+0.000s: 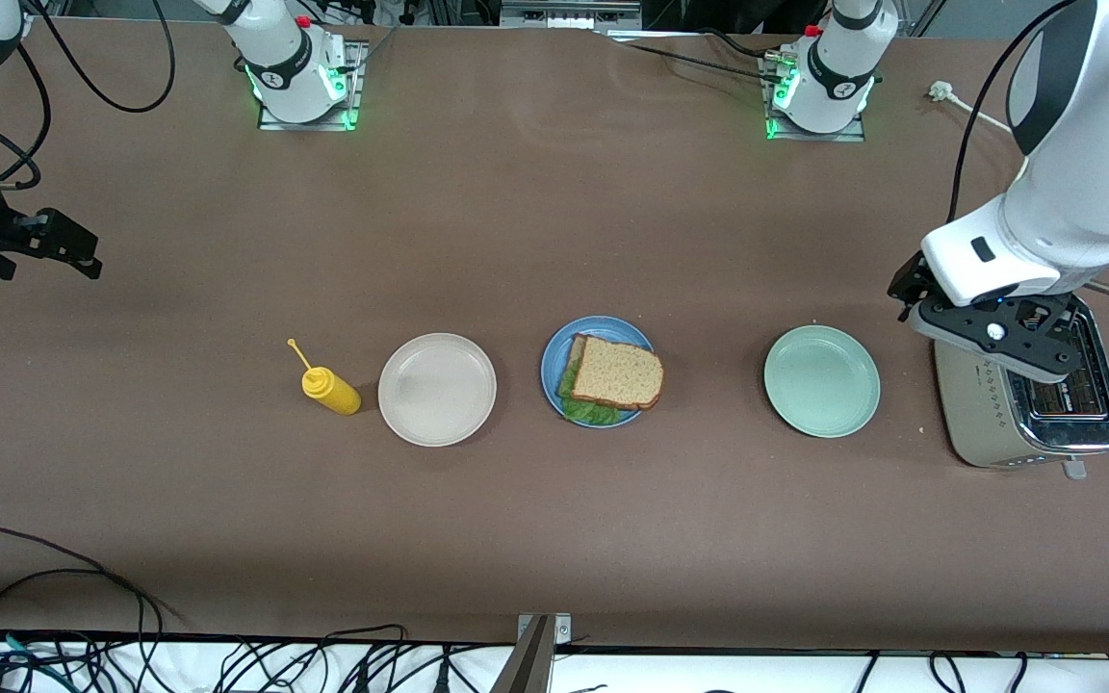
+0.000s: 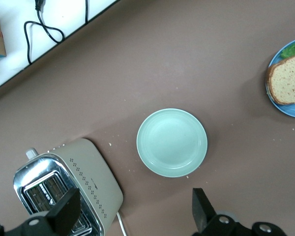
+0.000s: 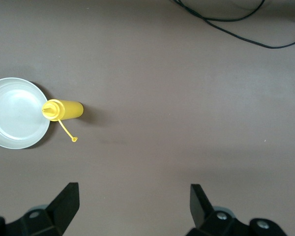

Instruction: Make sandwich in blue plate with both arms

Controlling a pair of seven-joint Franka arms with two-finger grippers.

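Note:
The sandwich point(image 1: 617, 372), brown bread with green lettuce poking out beneath it, lies on the blue plate point(image 1: 554, 361) in the middle of the table. The left wrist view catches it too, the sandwich point(image 2: 290, 78) resting on the blue plate point(image 2: 291, 109). My left gripper point(image 1: 959, 327) hangs open and empty over the edge of the toaster, and in its own view the left gripper point(image 2: 135, 211) has wide-set fingers. My right gripper point(image 1: 73, 252) is open and empty over bare table at the right arm's end. In its wrist view the right gripper point(image 3: 132, 206) holds nothing.
A beige plate point(image 1: 436, 389) and a yellow squeeze bottle point(image 1: 330, 390) lie toward the right arm's end. A mint green plate point(image 1: 821, 380) and a toaster point(image 1: 1026, 414) sit toward the left arm's end. Cables run along the table edge nearest the front camera.

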